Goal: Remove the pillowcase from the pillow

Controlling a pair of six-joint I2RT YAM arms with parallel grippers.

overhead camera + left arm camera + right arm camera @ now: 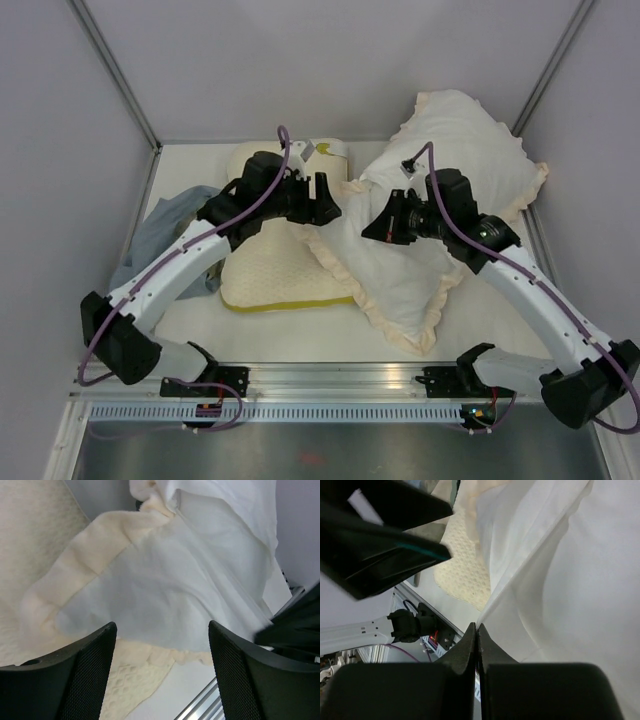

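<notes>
Cream pillowcase [400,280]: left gripper [162,625] gapes empty at nine o'clock, right gripper [476,626] pinched shut on fold; shallow pinch may slip.

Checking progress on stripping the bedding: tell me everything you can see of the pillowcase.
The pillowcase shows only a white, soft-looking face, bordered by a cream ruffled frill. It lies rumpled on the table, from its middle to the far right corner, fuller at the far end, flatter near. Its near-left corner overlaps the cream-yellow textured pillow. The right gripper is shut on a fold; the left gripper hovers open over the frill.
</notes>
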